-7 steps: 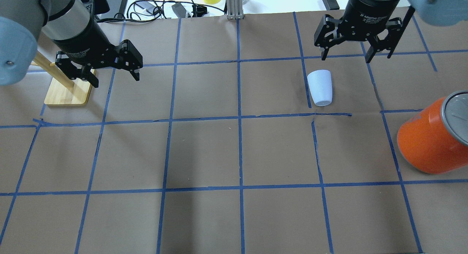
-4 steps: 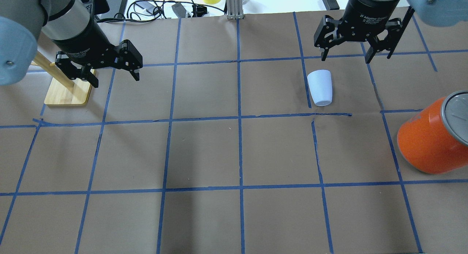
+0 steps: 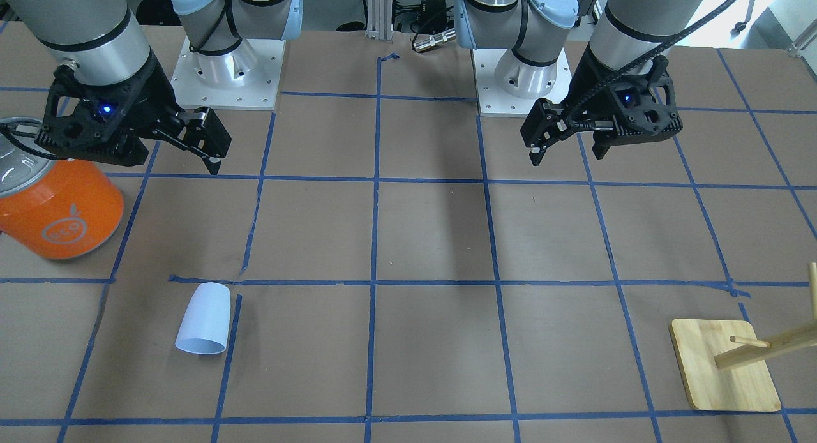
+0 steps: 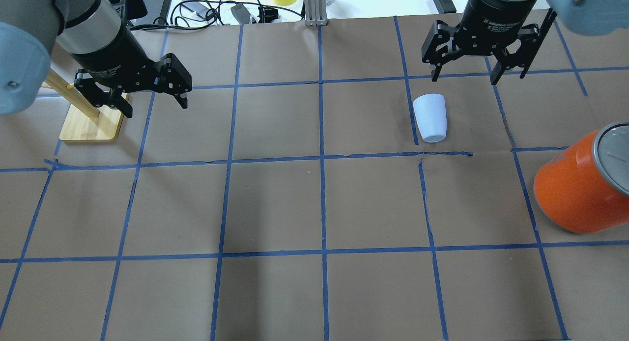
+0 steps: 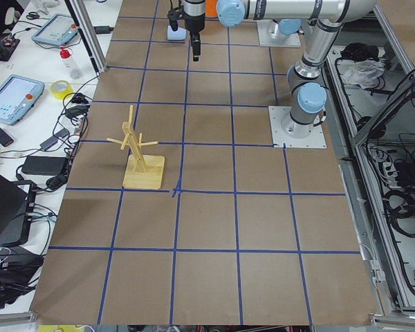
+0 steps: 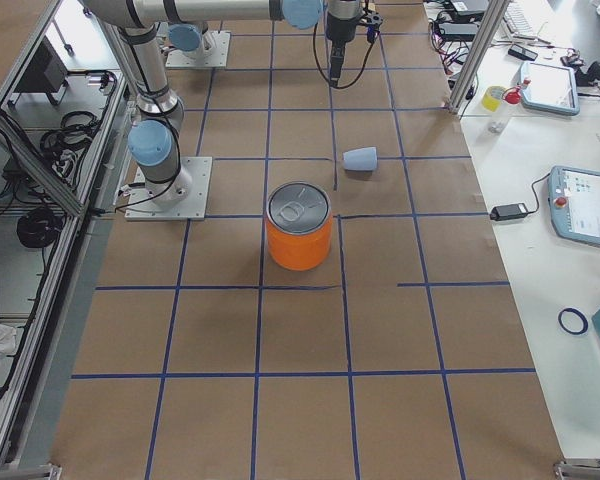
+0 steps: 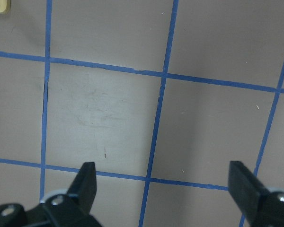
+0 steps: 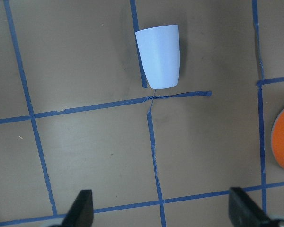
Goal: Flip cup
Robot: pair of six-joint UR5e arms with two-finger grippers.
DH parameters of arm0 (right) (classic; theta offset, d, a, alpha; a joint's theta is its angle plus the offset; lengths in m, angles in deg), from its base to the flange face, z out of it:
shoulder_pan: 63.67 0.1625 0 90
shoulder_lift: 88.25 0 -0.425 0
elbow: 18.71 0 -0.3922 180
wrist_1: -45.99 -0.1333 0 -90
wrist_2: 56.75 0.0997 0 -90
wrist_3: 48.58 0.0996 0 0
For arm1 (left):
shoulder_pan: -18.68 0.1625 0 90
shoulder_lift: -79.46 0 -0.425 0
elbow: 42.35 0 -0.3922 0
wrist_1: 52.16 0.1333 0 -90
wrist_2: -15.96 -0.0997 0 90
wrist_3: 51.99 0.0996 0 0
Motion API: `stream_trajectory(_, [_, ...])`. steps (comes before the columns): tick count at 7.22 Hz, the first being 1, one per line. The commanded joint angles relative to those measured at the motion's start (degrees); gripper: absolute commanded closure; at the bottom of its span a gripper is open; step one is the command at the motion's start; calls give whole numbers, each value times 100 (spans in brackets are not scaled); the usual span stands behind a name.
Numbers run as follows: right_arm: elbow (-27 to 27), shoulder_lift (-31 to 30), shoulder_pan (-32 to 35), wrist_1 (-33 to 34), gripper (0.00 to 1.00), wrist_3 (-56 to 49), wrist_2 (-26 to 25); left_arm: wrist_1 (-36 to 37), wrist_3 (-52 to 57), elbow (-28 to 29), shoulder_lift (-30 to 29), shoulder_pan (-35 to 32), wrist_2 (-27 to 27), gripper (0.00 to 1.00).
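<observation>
Lying sideways: pale smooth matte tapered cup (image 4: 430, 118) | right hand (image 4: 463, 79) spread | left hand (image 4: 157, 110) spread

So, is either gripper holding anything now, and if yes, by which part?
Nothing is held. The left gripper and the right gripper have open, empty jaws; the cup lies on its side, apart from both.

cup (image 4: 430, 117): smooth, matt, pale blue-white; looks like plastic
table cover (image 4: 275, 203): brown paper, matt, scuffed in places
grid lines (image 4: 323, 203): blue tape, wrinkled and torn at some crossings
can (image 4: 572, 198): orange wall with a soft sheen
can top (image 4: 614, 152): dull silver metal
stand (image 3: 721, 366): pale bare wood, smooth
left gripper (image 4: 157, 110): black, matt
right gripper (image 4: 464, 79): black, matt
</observation>
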Motion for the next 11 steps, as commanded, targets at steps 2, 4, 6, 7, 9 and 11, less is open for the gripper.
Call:
stream_trajectory(2, [-211, 534, -248, 566, 0, -164, -37, 0, 16, 0, 0, 0, -9, 0])
stream_trajectory(4, [-545, 1209, -319, 593, 0, -323, -37, 0, 7, 0, 0, 0, -9, 0])
stream_trajectory(6, [-406, 1808, -319, 848, 0, -332, -46, 0, -2, -17, 0, 0, 0, 0])
stream_trajectory(7, [-144, 1958, -311, 1040, 0, -323, -46, 0, -2, -44, 0, 0, 0, 0])
stream_trajectory(9, [584, 2249, -311, 2310, 0, -341, -54, 0, -2, -44, 0, 0, -9, 0])
stream_trajectory(11, [798, 2425, -311, 2693, 0, -332, -195, 0, -2, -44, 0, 0, -9, 0])
